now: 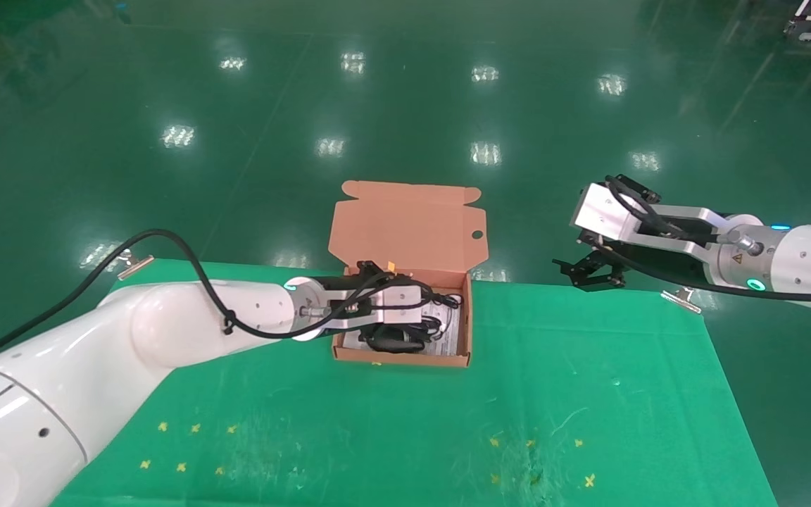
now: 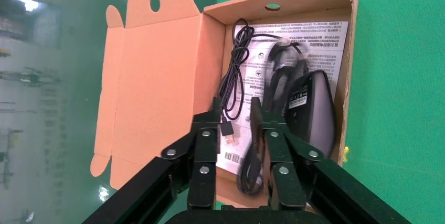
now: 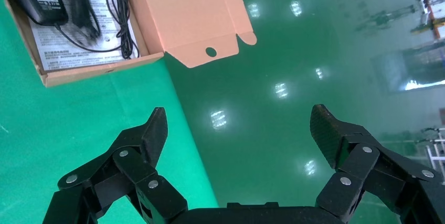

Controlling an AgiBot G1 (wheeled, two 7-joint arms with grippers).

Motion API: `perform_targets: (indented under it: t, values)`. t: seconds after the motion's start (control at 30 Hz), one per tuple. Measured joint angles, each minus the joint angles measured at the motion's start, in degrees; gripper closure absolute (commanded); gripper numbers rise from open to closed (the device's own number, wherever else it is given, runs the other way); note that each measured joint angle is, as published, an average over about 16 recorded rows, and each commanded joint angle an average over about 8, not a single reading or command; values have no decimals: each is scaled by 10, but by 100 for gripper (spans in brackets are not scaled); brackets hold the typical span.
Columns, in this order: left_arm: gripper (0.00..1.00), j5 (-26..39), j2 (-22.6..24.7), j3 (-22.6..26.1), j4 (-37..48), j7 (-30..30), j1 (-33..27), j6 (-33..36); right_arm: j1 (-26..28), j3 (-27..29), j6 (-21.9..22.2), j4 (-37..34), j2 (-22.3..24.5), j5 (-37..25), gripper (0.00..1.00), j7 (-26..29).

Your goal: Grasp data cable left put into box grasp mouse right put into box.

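Cable point(image 2: 251, 153) lies lengthwise in the box point(image 2: 157, 72) beside the mouse point(image 2: 314, 111), over a leaflet point(image 2: 294, 35). Left gripper point(image 2: 236, 109) narrowly parted, straddling the cable. Right gripper point(image 3: 239, 124) spread, moving past the table point(image 1: 588, 394) edge.

Both arms are showing glossy white shells with silver metal wrist blocks, cyan status rings glowing near the wrists, and thick black cables running along the outside. Left gripper point(image 2: 234, 109) and right gripper point(image 3: 239, 124) are wearing black linkage fingers with silver rivets. A small warning triangle is marking each wrist.
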Motion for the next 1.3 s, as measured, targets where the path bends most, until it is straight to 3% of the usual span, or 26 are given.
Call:
perform_targets:
  t: [0.57, 1.3]
  values:
    - [0, -26, -80, -39, -82, -49, -53, 23, 30, 30, -14, 40, 30, 5, 0, -13]
    - [0, -195, -190, -176, -174, -75, 42, 186, -68, 144, -154, 62, 53, 180, 0, -39]
